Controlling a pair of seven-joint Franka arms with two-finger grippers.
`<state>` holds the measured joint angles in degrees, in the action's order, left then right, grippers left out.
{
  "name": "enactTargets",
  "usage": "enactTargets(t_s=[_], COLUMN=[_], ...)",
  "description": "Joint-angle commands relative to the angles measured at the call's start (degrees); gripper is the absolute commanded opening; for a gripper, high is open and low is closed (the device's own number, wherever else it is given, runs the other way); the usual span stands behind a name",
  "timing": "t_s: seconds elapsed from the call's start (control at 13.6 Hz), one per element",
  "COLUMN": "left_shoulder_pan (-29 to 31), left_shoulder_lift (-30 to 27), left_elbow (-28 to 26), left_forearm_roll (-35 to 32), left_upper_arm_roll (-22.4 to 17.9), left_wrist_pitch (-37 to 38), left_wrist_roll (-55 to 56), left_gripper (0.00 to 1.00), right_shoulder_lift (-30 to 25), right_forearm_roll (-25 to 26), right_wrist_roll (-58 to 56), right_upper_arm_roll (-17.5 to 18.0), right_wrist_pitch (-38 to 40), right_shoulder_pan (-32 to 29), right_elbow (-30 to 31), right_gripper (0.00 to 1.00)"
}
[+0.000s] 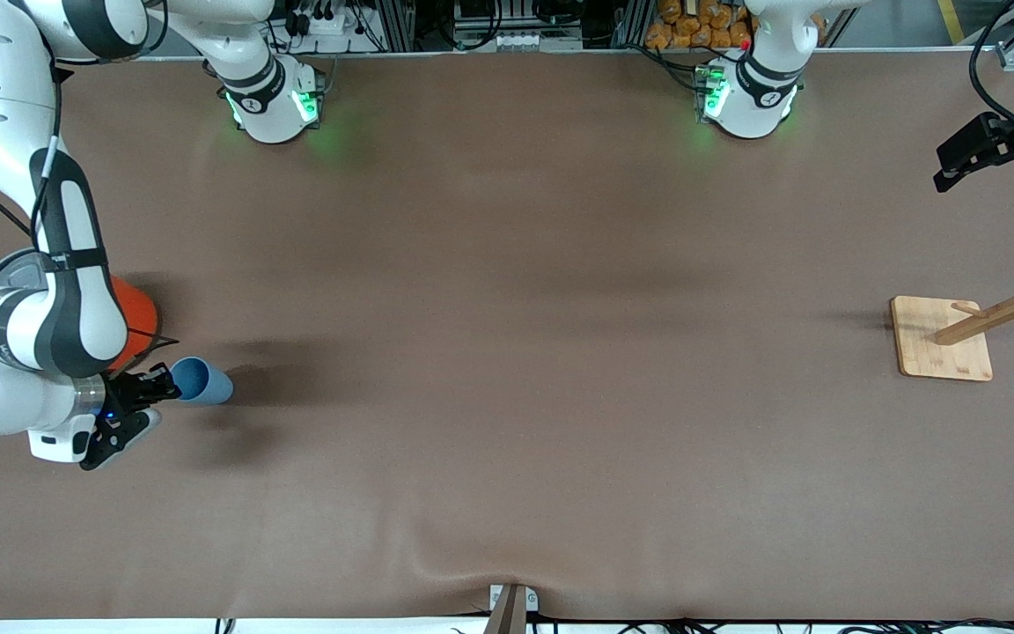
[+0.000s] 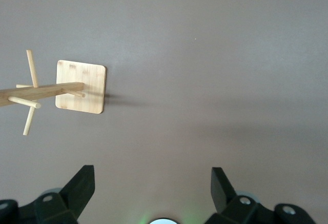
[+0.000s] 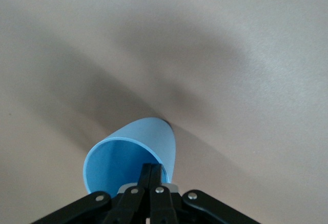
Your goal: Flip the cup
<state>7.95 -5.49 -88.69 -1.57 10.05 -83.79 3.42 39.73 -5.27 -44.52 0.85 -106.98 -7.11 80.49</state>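
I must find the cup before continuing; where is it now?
The cup is at the right arm's end of the table, on its side, its rim pinched by the right hand, beside the orange can.

The left gripper (image 2: 152,185) hangs over the brown table (image 2: 215,70), its two black fingers (image 2: 82,183) spread wide with bare cloth between them. Around ten o'clock from it stands a wooden rack (image 2: 81,86): a square base, a slanted post and thin pegs, casting a faint shadow.
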Motion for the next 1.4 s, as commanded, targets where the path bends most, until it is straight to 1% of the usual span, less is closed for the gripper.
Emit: enactTargets(t_s=[0.0,0.29,0.44,0.66,0.88,1.03,1.32], left_shoulder_pan=[1.89,1.81,1.81,1.72,1.81,1.81,1.81], left_shoulder_lift=[0.65,0.65,0.65,0.65,0.65,0.65,0.65], left_elbow=[1.42,1.33,1.24,1.24,1.33,1.24,1.33], left_forearm_roll=[-0.01,-0.01,-0.01,-0.01,-0.01,-0.01,-0.01], left_upper_arm_roll=[0.23,0.32,0.32,0.32,0.32,0.32,0.32], left_wrist_pitch=[0.64,0.64,0.64,0.64,0.64,0.64,0.55], left_wrist_roll=[-2.71,-2.80,-2.80,-2.80,-2.98,-2.98,-2.98], left_gripper=[1.00,1.00,1.00,1.00,1.00,1.00,1.00], right_shoulder_lift=[0.61,0.70,0.61,0.70,0.61,0.35,-0.18], right_forearm_roll=[-0.53,-0.62,-0.97,-0.97,-0.53,-0.53,-0.71], right_wrist_roll=[-1.10,-1.01,-1.01,-1.10,-1.88,-4.77,-5.05], right_upper_arm_roll=[0.29,0.29,0.29,0.21,0.21,0.21,0.21], right_wrist_pitch=[-2.26,-4.01,-6.99,-14.28,-18.16,-20.53,-19.23], right_shoulder_pan=[-0.45,-0.36,-0.27,-0.19,0.95,1.31,1.66], right_elbow=[0.10,0.10,-0.07,0.10,-0.34,-0.51,-0.17], right_gripper=[0.00,0.00,0.00,0.00,0.00,0.00,0.00])
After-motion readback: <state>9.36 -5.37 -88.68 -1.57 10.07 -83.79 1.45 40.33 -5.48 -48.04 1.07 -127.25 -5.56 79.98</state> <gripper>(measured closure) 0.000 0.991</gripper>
